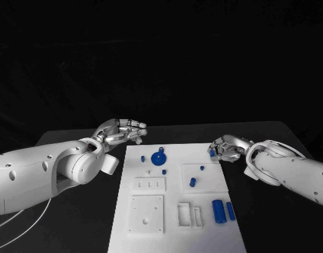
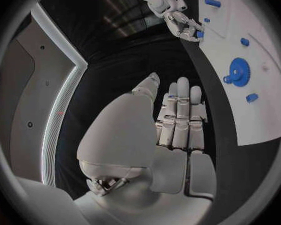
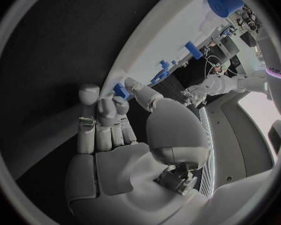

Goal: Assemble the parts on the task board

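Note:
The white task board (image 1: 177, 238) lies lengthwise in the middle of the table. A blue gear (image 1: 158, 157) stands near its far end, with a small blue piece (image 1: 142, 157) beside it. My right hand (image 1: 226, 147) hovers at the board's far right edge and has a small blue part (image 3: 120, 91) between thumb and fingers, not yet gripped. The left wrist view shows that right hand (image 2: 181, 25) and its part (image 2: 199, 34) too. My left hand (image 1: 122, 130) sits just off the board's far left corner, fingers stretched out (image 2: 181, 115), holding nothing.
A blue peg (image 1: 192, 182) and two tiny blue studs (image 1: 202, 167) stand mid-board. A blue cylinder (image 1: 218, 211) and a blue bar (image 1: 230, 211) lie near the right edge. White recessed plates (image 1: 147, 213) occupy the left half. Black table (image 1: 70, 221) surrounds the board.

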`<action>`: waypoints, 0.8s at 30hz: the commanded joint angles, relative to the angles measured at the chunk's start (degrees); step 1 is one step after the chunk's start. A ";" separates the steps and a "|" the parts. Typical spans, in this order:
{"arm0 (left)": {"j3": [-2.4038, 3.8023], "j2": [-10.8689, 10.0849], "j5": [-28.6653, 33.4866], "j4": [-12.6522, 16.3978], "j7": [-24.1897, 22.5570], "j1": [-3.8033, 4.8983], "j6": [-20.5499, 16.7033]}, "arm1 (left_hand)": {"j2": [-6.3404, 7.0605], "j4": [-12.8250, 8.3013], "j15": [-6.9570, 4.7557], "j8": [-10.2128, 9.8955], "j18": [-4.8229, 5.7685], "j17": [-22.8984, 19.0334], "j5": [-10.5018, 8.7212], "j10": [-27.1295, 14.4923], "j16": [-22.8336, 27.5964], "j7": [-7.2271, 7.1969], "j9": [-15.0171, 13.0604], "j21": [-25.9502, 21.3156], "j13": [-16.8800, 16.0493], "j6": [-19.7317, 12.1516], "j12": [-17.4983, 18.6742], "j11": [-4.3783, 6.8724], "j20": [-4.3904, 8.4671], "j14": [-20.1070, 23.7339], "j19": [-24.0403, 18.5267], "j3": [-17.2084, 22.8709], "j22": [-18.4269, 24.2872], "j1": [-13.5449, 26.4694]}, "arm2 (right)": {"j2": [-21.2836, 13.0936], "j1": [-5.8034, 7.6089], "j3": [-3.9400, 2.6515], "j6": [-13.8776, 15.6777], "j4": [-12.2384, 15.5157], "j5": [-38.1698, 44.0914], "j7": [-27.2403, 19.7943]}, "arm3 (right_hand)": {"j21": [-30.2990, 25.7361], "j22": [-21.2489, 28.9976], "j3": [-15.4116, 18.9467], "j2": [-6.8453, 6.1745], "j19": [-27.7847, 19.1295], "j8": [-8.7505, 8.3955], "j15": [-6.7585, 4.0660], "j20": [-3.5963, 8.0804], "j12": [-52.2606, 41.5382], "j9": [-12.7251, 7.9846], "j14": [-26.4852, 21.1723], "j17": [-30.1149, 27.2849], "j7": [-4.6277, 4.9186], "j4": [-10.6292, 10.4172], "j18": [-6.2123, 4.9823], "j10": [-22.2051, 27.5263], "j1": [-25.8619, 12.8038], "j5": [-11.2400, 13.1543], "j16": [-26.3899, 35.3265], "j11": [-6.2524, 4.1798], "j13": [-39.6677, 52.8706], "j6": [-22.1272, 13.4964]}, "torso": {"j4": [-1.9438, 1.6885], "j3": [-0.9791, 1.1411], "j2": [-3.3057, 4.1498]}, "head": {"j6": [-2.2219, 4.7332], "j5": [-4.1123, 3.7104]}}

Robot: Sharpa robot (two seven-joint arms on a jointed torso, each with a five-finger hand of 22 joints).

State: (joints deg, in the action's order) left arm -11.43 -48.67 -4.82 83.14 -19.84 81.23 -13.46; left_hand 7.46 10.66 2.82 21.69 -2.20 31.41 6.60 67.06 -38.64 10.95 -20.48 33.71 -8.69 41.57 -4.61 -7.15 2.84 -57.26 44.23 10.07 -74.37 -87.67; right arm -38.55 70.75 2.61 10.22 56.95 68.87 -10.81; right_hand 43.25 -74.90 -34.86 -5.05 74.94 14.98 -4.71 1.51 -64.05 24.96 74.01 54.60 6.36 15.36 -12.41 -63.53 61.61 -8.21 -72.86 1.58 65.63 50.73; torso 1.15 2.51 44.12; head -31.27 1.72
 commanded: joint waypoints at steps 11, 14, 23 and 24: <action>0.03 0.04 -0.25 0.03 -0.30 0.10 1.04 | 0.16 0.34 -0.23 -0.16 -0.80 -0.07 -0.28 0.07 -0.38 0.75 0.07 0.39 -0.08 -0.23 0.16 -0.16 0.23 0.31 -0.14 -0.03 0.11 0.10 | -0.09 -0.22 0.12 -0.68 -0.31 1.28 0.97 | 0.53 -1.08 -2.41 0.49 0.11 0.56 -0.62 0.05 -0.44 0.14 0.10 0.11 1.12 -0.17 -2.59 0.12 -0.10 2.73 0.29 -0.61 -0.21 2.52 | 0.00 -0.01 -0.01 | -0.11 -0.10; 0.03 0.04 -0.25 0.02 -0.30 0.10 1.04 | 0.17 0.33 -0.23 -0.16 -0.80 -0.07 -0.28 0.07 -0.38 0.75 0.07 0.39 -0.08 -0.22 0.17 -0.16 0.23 0.31 -0.14 -0.03 0.11 0.09 | -0.09 -0.22 0.12 -0.61 -0.36 1.30 1.05 | 0.55 -1.09 -2.50 0.31 0.11 0.53 -0.62 0.05 -0.44 0.13 0.10 0.11 1.13 -0.16 -2.59 0.12 -0.16 2.81 0.29 -0.61 -0.21 2.47 | -0.02 -0.03 -0.02 | -0.10 -0.17; 0.03 0.01 -0.26 0.03 -0.28 0.10 1.07 | 0.18 0.31 -0.24 -0.16 -0.81 -0.09 -0.27 0.07 -0.38 0.75 0.07 0.40 -0.09 -0.23 0.18 -0.16 0.24 0.32 -0.15 -0.03 0.12 0.04 | -0.02 -0.22 0.12 -0.46 -0.61 1.33 1.09 | 0.66 -1.11 -2.31 -0.38 0.17 0.32 -0.55 0.08 -0.49 0.03 0.13 0.17 1.22 0.06 -2.59 0.11 -0.65 1.96 0.27 -0.53 -0.24 2.06 | -0.05 -0.03 -0.01 | -0.15 -0.28; 0.03 0.01 -0.26 0.03 -0.28 0.10 1.07 | 0.18 0.31 -0.24 -0.16 -0.81 -0.09 -0.27 0.07 -0.38 0.75 0.07 0.40 -0.09 -0.23 0.18 -0.16 0.24 0.32 -0.15 -0.03 0.12 0.03 | -0.02 -0.22 0.12 -0.48 -0.64 1.33 1.10 | 0.67 -1.11 -2.29 -0.40 0.17 0.31 -0.54 0.09 -0.49 0.03 0.13 0.18 1.23 0.09 -2.59 0.11 -0.67 1.92 0.27 -0.52 -0.24 2.03 | -0.04 -0.03 0.00 | -0.14 -0.26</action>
State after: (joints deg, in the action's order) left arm -11.43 -48.67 -4.84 83.09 -19.76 81.23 -13.37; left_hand 7.46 10.66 2.82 21.69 -2.11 31.41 6.60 67.06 -38.64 10.95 -20.49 33.71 -8.73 41.57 -4.61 -7.15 2.84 -57.26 44.23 10.07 -74.32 -87.68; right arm -38.55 70.76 2.59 10.36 56.55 69.26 -10.70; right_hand 43.70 -74.90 -37.00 -5.36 75.00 15.48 -4.90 1.43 -64.37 25.05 74.20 54.72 7.19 15.28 -12.48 -63.25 61.31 -6.04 -72.88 1.00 65.44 52.66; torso 1.09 2.48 44.10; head -31.44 1.47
